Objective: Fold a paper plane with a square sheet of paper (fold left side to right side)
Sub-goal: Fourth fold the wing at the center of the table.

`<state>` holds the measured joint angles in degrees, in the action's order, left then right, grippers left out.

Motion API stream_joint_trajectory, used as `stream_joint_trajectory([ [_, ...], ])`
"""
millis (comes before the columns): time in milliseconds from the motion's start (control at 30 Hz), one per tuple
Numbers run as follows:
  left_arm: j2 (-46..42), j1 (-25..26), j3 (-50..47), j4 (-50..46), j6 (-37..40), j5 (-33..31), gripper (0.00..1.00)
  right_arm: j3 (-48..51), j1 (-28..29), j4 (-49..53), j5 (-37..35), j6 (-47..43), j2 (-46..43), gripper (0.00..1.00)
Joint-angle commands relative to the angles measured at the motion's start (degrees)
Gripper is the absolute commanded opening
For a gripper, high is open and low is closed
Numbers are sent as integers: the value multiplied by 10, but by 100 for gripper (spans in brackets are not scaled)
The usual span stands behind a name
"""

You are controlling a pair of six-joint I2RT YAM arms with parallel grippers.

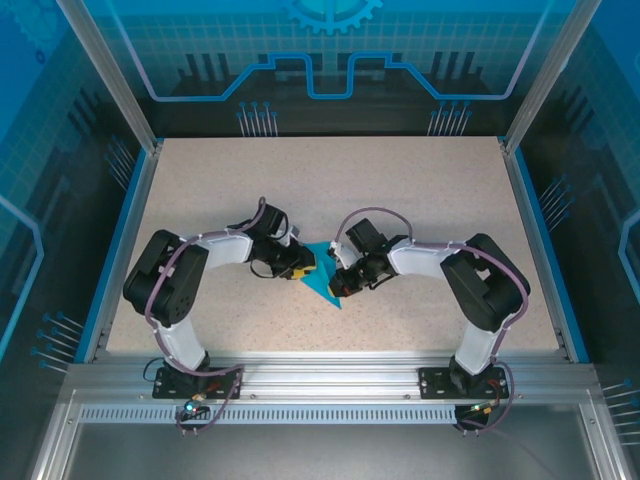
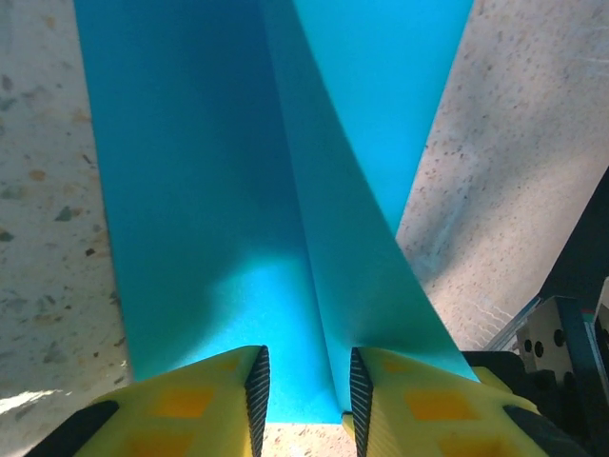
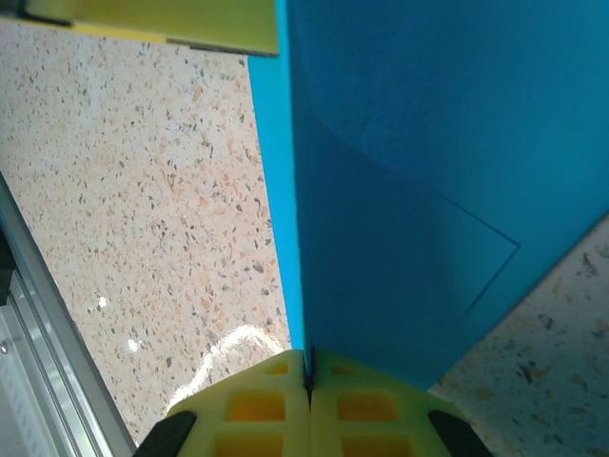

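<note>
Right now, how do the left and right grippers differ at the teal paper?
The left gripper has its fingers apart, a fold of the teal paper running through the gap; the right gripper has its fingers pressed together on the paper's edge. The left gripper sits at the paper's left, the right gripper at its right. Both have yellow fingers.

I'm working in a robot lab cell: a speckled table point(image 1: 420, 190) fenced by metal rails point(image 1: 330, 372) and blue printed panels point(image 1: 330, 50).
</note>
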<state>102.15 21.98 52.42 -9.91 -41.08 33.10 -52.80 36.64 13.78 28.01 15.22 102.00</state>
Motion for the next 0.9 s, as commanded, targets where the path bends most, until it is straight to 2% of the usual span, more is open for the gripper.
stream_joint_trajectory([
  [0,16,7,25,9,-7,14,32,8,-7,-7,15,5,15,2],
  [467,46,8,49,-6,-4,0,35,9,-8,-9,17,7,22,4],
  [867,56,8,51,-25,-2,-14,36,4,-14,-9,17,14,-14,21],
])
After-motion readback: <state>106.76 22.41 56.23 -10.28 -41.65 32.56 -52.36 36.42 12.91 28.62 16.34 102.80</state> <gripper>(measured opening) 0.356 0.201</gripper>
